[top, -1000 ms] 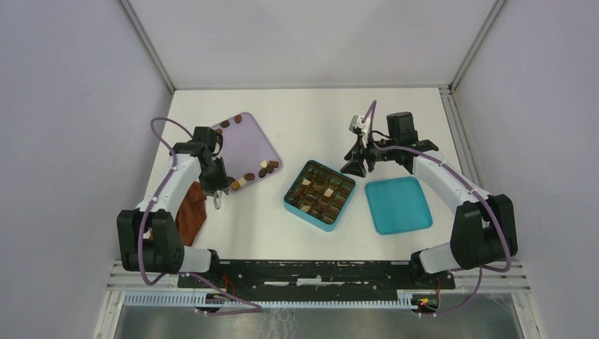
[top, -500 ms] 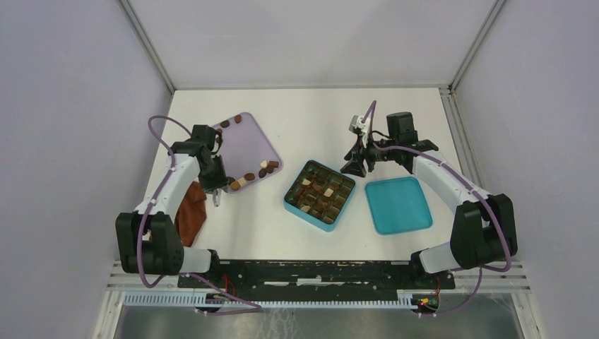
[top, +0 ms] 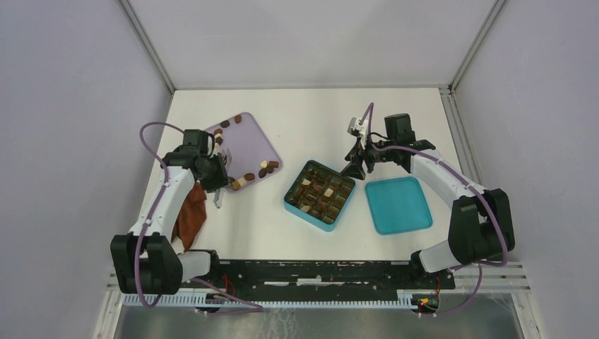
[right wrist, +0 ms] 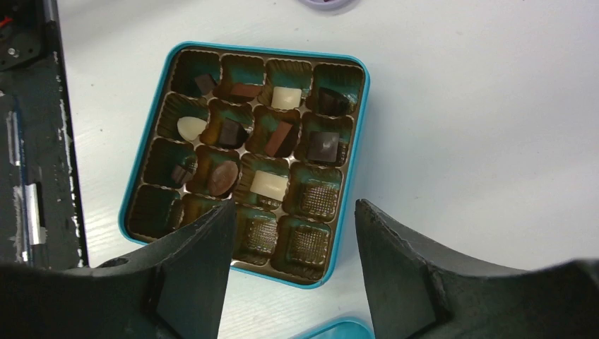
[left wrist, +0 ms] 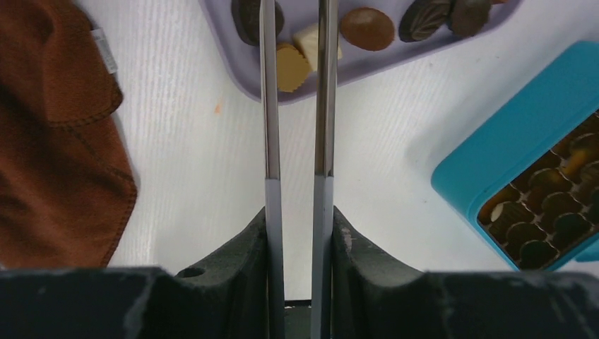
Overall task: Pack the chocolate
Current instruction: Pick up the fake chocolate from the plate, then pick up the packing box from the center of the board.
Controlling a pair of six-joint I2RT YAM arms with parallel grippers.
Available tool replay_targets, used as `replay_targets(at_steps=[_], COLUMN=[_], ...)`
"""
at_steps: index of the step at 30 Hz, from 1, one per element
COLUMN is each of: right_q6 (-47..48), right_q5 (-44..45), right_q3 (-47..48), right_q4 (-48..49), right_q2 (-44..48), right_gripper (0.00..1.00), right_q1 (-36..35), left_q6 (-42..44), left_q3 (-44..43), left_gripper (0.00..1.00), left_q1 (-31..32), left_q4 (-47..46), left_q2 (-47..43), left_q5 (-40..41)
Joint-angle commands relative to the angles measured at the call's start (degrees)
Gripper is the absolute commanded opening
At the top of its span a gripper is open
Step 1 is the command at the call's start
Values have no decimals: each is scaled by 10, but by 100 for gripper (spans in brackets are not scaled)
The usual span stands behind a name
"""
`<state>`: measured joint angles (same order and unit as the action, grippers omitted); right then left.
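- Left wrist view shows the left gripper [left wrist: 295,42] reaching over the near corner of the lilac tray [left wrist: 395,56]. The two thin arms of the metal tongs it holds stand parallel with only a narrow gap.
- One tan chocolate [left wrist: 289,67] and one cream piece [left wrist: 311,46] show in this gap. The tongs' tips are cut off by the picture edge, so one cannot tell if anything is pinched.
- A brown cloth [left wrist: 56,155] lies on the white table [left wrist: 198,176] left of the tongs, apart from the tray.
- Right wrist view shows the right gripper [right wrist: 293,205] hovering above the teal box [right wrist: 357,141], its fingers spread wide with nothing between them.
- Many cells of the box hold chocolate: dark, brown and cream pieces.
- Top external view shows more pieces along the tray's edges. A teal lid [top: 398,205] lies flat just right of the box.
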<state>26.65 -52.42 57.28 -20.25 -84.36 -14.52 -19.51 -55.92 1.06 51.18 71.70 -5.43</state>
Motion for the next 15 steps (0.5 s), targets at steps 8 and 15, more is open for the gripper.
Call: replay_targets(at_steps=[8,15], right_q6=[206,207], right_q5=[82,103], right_q3=[44,116], right_q4=[-44,-30], right_q2=[-42,-122], right_gripper=[77,77], right_q1=[-63,-92], left_q6=[-55,-68], left_q3=[82,109], left_gripper=[2,2], left_q1=[-8,-10], left_q4=[-139,-155], left_q2=[-120,-170], left_q5=[-166,-173])
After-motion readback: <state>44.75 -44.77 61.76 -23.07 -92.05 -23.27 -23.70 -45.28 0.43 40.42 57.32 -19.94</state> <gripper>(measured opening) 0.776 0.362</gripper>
